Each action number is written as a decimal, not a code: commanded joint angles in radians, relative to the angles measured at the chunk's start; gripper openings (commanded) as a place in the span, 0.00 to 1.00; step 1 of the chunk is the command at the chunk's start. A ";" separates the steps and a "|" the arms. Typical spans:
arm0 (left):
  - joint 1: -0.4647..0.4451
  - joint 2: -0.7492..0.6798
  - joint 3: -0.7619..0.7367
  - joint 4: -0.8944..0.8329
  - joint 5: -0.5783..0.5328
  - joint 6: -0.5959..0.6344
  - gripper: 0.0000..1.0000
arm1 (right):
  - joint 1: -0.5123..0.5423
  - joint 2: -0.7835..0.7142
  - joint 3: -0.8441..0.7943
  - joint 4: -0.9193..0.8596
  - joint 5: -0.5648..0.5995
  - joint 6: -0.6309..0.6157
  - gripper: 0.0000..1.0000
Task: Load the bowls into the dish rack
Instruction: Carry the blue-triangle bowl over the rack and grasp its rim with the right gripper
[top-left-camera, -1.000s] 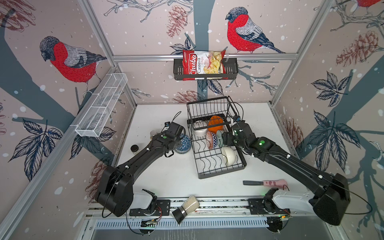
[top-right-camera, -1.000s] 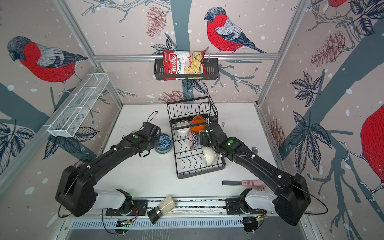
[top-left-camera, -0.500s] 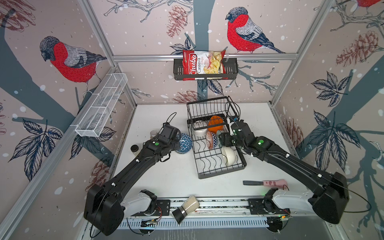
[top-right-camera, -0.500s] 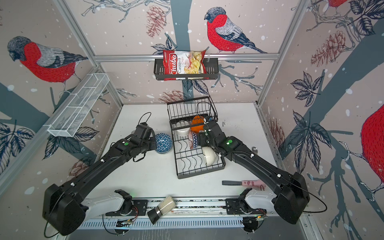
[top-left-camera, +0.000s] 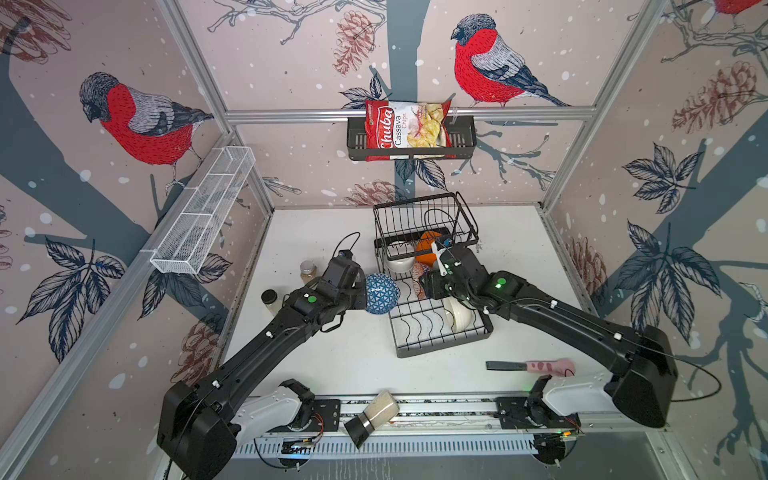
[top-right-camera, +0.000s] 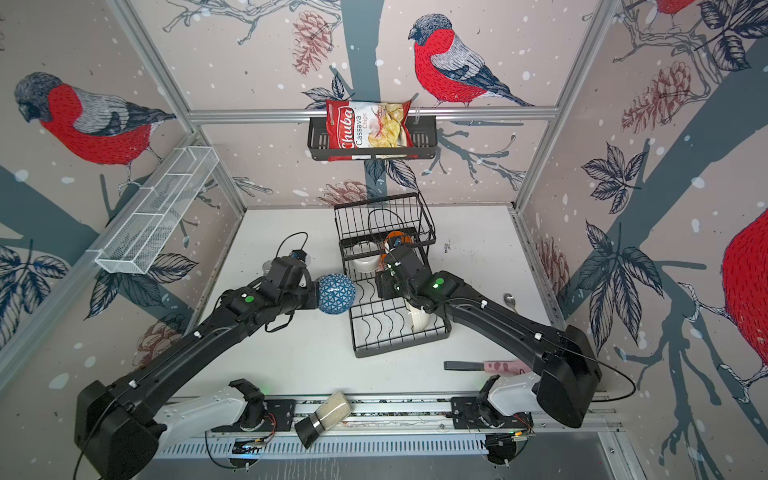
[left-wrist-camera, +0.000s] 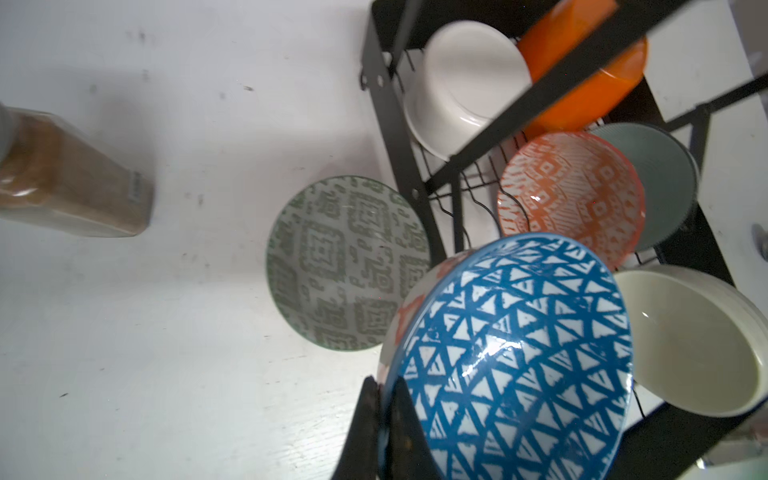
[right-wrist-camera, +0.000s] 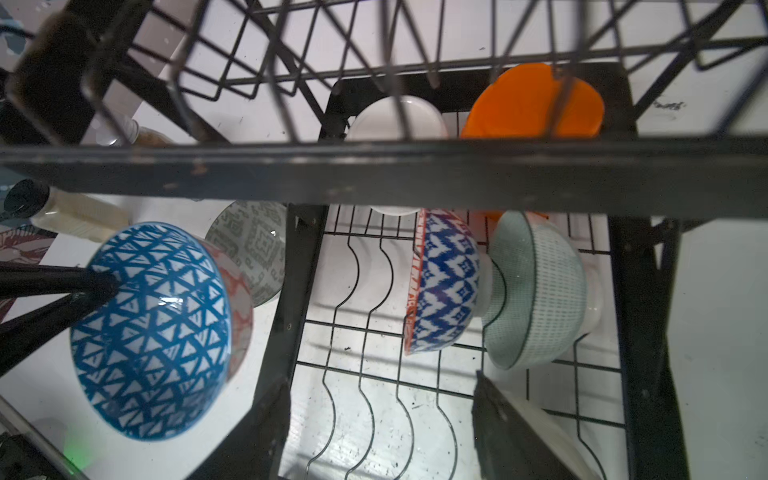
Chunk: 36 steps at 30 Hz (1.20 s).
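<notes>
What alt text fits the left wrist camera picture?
The left hand pinches the rim of a blue triangle-patterned bowl beside a black wire dish rack holding five bowls. A green-patterned bowl sits on the white table.

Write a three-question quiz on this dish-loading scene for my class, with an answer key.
1. True or false: the left arm's fingers pinch the rim of the blue bowl.
2. Which bowl sits on the table, outside the dish rack? A orange bowl; B green bowl; C white bowl.
3. How many bowls are in the rack?
Key: 1 true; 2 B; 3 five.
</notes>
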 joint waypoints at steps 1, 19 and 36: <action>-0.033 0.010 0.000 0.065 0.003 -0.008 0.00 | 0.024 0.026 0.021 0.025 0.021 0.024 0.66; -0.073 0.064 -0.019 0.154 0.041 -0.031 0.00 | 0.108 0.141 0.064 0.008 0.047 0.058 0.50; -0.073 0.072 -0.019 0.170 0.053 -0.027 0.00 | 0.116 0.190 0.067 0.009 0.095 0.070 0.34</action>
